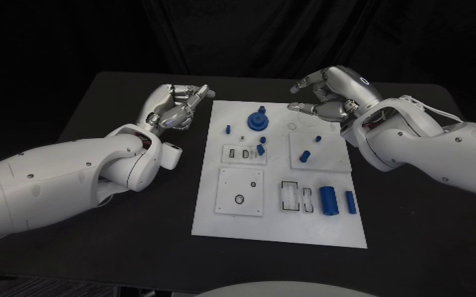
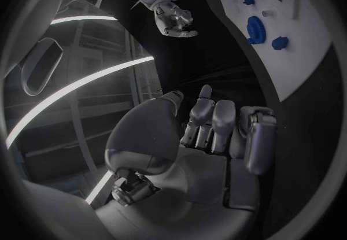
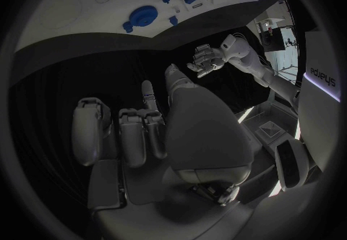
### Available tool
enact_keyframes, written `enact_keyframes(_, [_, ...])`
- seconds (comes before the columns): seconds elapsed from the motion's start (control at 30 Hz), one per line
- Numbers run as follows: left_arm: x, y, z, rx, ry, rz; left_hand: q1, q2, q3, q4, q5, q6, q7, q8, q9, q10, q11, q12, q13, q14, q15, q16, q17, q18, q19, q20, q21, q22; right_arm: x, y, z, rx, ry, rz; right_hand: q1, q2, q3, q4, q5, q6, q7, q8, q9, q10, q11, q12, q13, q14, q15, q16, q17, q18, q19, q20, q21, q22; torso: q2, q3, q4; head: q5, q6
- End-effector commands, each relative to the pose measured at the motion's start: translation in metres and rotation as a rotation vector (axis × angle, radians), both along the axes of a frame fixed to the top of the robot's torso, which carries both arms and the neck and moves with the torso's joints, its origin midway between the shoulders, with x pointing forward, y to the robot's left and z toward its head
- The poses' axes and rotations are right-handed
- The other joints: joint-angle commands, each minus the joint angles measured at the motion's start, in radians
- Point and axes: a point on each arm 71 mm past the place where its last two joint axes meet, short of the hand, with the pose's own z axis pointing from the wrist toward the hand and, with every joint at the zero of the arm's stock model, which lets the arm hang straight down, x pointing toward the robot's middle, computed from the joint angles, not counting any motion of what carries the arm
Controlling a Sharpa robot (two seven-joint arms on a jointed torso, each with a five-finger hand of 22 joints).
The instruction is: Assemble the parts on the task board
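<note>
The black table (image 1: pixel 119 242) carries the flat white rectangular task board (image 1: pixel 283 232) at its middle, running from far to near. The left hand (image 1: pixel 177 108), silver, hovers just off the board's far left edge with its fingers curled in, holding nothing. The right hand (image 1: pixel 332 94) hangs over the board's far right corner, fingers bent but apart, also empty.

On the board, the largest part is the round blue gear-like disc with a raised hub (image 1: pixel 258 119) at the far middle. It looks stiff, light plastic, and is best pinched across the hub or rim.

Two upright-lying blue cylinders (image 1: pixel 328 201) rest at the near right. They are smooth and may roll, so grip them across the middle.

Small blue pegs (image 1: pixel 307 155) stand mid-board. They are tiny and likely slippery, needing a fingertip pinch.
</note>
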Motion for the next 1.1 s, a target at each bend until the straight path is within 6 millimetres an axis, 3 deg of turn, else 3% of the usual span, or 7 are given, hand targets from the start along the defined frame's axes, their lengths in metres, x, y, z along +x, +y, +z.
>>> enact_keyframes(0.03, [0.005,-0.006,-0.007,0.131,0.047,-0.016,-0.073,0.035,-0.108,0.004,0.012,-0.002,-0.01,0.026,0.014,0.175,-0.024,0.083,0.304,0.131,-0.03,0.039,0.24,0.167,-0.462,0.066,-0.595,-0.454,0.003,-0.005,-0.003,0.048,0.012,-0.009,0.008,0.005,0.008,0.0,0.008,0.009,0.002,0.007,-0.002,0.106,0.008,0.003,0.263,0.107,0.008,0.003,0.263,0.007,0.009,0.002,0.006,0.202,-0.037,0.0024,-0.0058,0.008,-0.019])
enact_keyframes(0.17, [0.012,-0.015,-0.012,0.137,0.087,-0.105,-0.181,0.065,-0.211,0.008,0.001,-0.012,-0.011,0.035,0.022,0.22,-0.022,0.085,0.36,0.178,-0.029,0.042,0.351,0.17,-0.387,0.06,-0.669,-0.514,0.007,-0.011,-0.008,0.05,0.028,-0.026,0.003,0.02,0.012,0.001,0.029,0.014,0.002,0.007,-0.005,0.106,0.009,0.003,0.263,0.107,0.008,0.003,0.263,0.005,0.014,0.004,0.013,0.205,-0.063,0.0068,-0.0104,0.011,-0.04])
enact_keyframes(0.33, [0.022,-0.02,-0.017,0.116,0.124,-0.171,-0.342,0.097,-0.327,0.007,-0.232,0.002,-0.015,0.047,0.029,0.251,-0.025,0.087,0.396,0.211,-0.032,0.042,0.431,0.164,-0.352,0.058,-0.676,-0.512,0.012,-0.019,-0.014,0.046,0.053,-0.05,0.002,0.03,0.017,0.0,0.041,0.018,0.0,0.007,-0.007,0.106,0.008,0.003,0.263,0.107,0.008,0.003,0.263,0.003,0.019,0.004,0.02,0.207,-0.097,0.0204,-0.0228,0.015,-0.056])
enact_keyframes(0.43, [0.024,-0.021,-0.019,0.13,0.143,-0.158,-0.249,0.131,-0.304,-0.02,-0.21,0.004,-0.018,0.051,0.032,0.28,-0.024,0.092,0.424,0.237,-0.032,0.042,0.486,0.153,-0.298,0.056,-0.615,-0.451,0.012,-0.022,-0.018,0.044,0.065,-0.057,0.005,0.034,0.019,-0.001,0.045,0.02,0.0,0.008,-0.007,0.106,0.007,0.003,0.263,0.107,0.007,0.003,0.263,0.003,0.021,0.004,0.024,0.208,-0.122,0.0338,-0.0363,0.026,-0.072])
enact_keyframes(0.5, [0.024,-0.024,-0.021,0.179,0.153,-0.137,-0.1,0.14,-0.279,-0.033,0.026,0.026,-0.032,0.069,0.042,0.346,-0.036,0.104,0.487,0.284,-0.043,0.039,0.577,0.125,-0.191,0.047,-0.463,-0.301,0.012,-0.023,-0.02,0.042,0.074,-0.06,0.007,0.038,0.021,-0.002,0.053,0.021,-0.001,0.007,-0.008,0.106,0.006,0.003,0.263,0.107,0.007,0.003,0.263,0.002,0.023,0.003,0.026,0.209,-0.129,0.0369,-0.041,0.03,-0.078])
enact_keyframes(0.87, [0.018,-0.051,-0.04,0.613,0.246,-0.115,-0.002,0.078,-0.314,0.002,0.026,0.113,-0.11,0.281,0.271,0.412,-0.118,0.117,0.551,0.357,-0.12,0.027,0.736,0.058,0.023,-0.025,-0.129,0.034,0.01,-0.027,-0.03,0.026,0.133,-0.071,0.029,0.056,0.033,-0.007,0.117,0.025,-0.003,0.005,-0.015,0.106,0.004,0.003,0.263,0.107,0.004,0.003,0.263,0.001,0.028,0.001,0.033,0.211,-0.156,0.0464,-0.0526,0.04,-0.093])
enact_keyframes(1.1, [0.013,-0.066,-0.051,0.844,0.36,-0.117,-0.013,0.084,-0.352,0.005,0.001,0.007,-0.154,0.519,0.722,0.412,-0.157,0.117,0.551,0.357,-0.158,0.027,0.736,-0.015,0.202,-0.065,0.068,0.263,0.011,-0.027,-0.035,0.013,0.169,-0.083,0.035,0.06,0.036,-0.008,0.127,0.028,-0.004,0.007,-0.016,0.106,0.003,0.003,0.263,0.107,0.003,0.003,0.263,0.0,0.028,0.0,0.034,0.211,-0.16,0.0421,-0.0539,0.048,-0.097])
